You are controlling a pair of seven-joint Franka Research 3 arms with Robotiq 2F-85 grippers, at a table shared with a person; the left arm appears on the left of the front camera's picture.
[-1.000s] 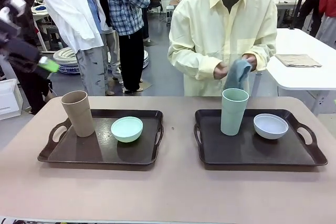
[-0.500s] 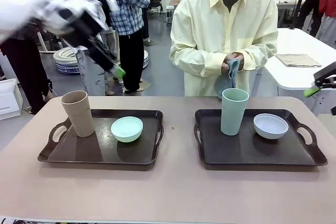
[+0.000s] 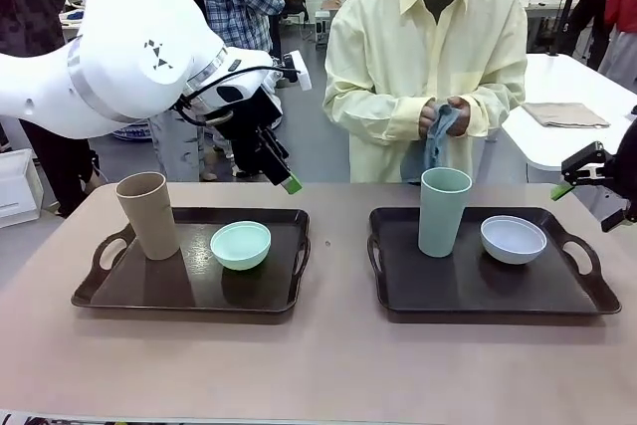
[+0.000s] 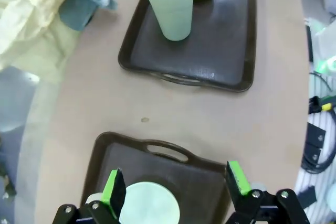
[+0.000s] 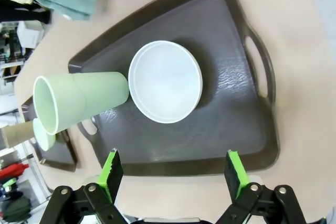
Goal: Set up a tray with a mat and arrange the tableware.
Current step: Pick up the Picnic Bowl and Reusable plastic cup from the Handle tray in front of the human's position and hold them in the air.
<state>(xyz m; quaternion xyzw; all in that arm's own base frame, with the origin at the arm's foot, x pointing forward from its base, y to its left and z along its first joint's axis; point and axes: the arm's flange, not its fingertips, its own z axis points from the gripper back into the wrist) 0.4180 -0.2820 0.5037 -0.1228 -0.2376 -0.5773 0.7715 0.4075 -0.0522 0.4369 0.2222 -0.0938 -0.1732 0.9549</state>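
Two dark brown trays lie side by side. The left tray (image 3: 189,286) holds a tan-brown cup (image 3: 149,214) and a mint green bowl (image 3: 240,244). On the right tray (image 3: 478,281) stand a pale green cup (image 3: 443,211) and a greyish white bowl (image 3: 513,238). The person at the far side holds a folded blue-grey mat (image 3: 438,138) in both hands. My left gripper (image 3: 284,178) hangs open above the left tray's back edge, over the mint bowl (image 4: 149,205). Open too, my right gripper (image 3: 569,181) hovers beside the right tray (image 5: 236,103), looking down on the white bowl (image 5: 165,81).
The beige table (image 3: 318,365) has free room in front of both trays and in the gap between them. A white side table (image 3: 587,136) with a folded cloth stands at the back right. Other people stand behind on the left.
My left arm has swung in from the far left to above the left tray. My right gripper has come in at the right edge. The person keeps handling the mat.
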